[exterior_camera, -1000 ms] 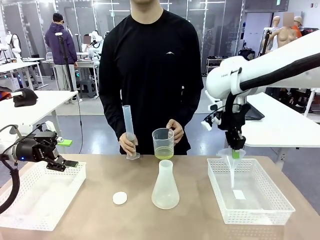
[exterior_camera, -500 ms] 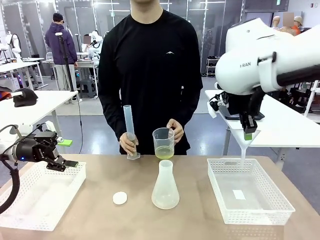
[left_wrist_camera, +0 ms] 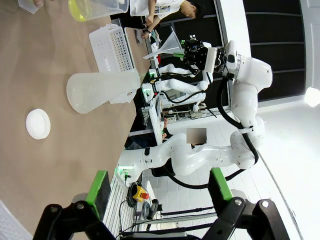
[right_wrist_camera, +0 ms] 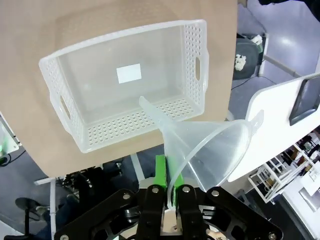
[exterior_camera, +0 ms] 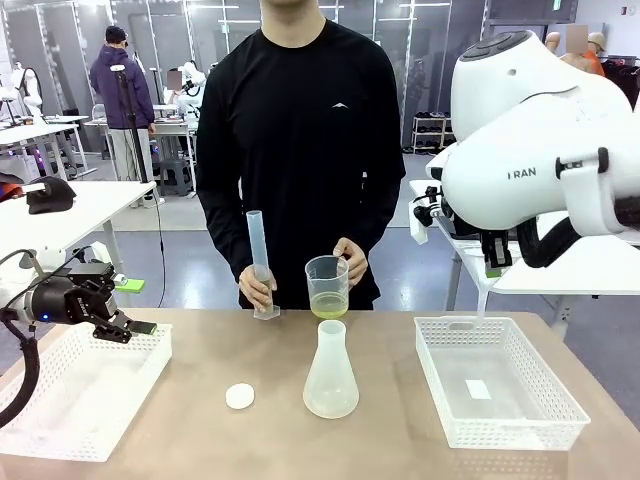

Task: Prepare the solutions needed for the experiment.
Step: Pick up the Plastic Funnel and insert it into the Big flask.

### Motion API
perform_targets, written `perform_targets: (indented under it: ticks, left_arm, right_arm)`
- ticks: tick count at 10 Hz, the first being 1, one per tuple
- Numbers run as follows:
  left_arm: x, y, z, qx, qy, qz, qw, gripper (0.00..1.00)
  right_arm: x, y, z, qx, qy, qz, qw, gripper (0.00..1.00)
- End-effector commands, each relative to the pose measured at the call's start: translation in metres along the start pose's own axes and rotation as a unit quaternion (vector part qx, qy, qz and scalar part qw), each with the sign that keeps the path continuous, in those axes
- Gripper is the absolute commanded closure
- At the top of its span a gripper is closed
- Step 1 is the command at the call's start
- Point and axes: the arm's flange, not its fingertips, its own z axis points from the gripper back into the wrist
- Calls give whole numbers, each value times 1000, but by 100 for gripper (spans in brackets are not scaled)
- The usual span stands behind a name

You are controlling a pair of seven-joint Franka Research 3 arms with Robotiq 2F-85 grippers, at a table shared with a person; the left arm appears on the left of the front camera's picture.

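1. Two white baskets sit nearest on the bench. Take the conical flask as the centre of a dial, with twelve toward the person. The left basket lies at nine o'clock and the right basket at three. To my eye they are trays for tools.
2. The flask stands upright in the middle with its mouth open. Its small round cap lies flat at eight o'clock, near it but apart. I'd judge the cap is off so the neck is free to take liquid.
3. The left end effector hovers over the far edge of the nine o'clock basket. Its jaws are spread wide with nothing between them, and it looks parked clear of the work.
4. The right end effector hangs high above the far side of the three o'clock basket. It is pinched tight on the rim of a clear funnel, whose spout points toward the basket below. Gripping by the rim leaves the spout free, probably for the flask's neck.
5. The solution is farthest, at twelve o'clock. It is a shallow yellow-green layer in a clear beaker standing on the bench, with the person's hand at its far side. At eleven o'clock the other hand steadies a tall graduated cylinder upright. Both seem held ready for measuring and pouring.
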Motion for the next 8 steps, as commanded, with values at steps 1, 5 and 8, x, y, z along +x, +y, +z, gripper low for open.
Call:
perform_targets:
  ticks: [1,5,8]
  left_arm:
    - [1,-1,0,1,2,-6,1000,0]
    - [1,-1,0,1,2,-6,1000,0]
    - [1,-1,0,1,2,-6,1000,0]
  right_arm:
    - [-2,-6,-2,9,4,2,1000,100]
    - [-2,-6,-2,9,4,2,1000,100]
    - [-2,-6,-2,9,4,2,1000,100]
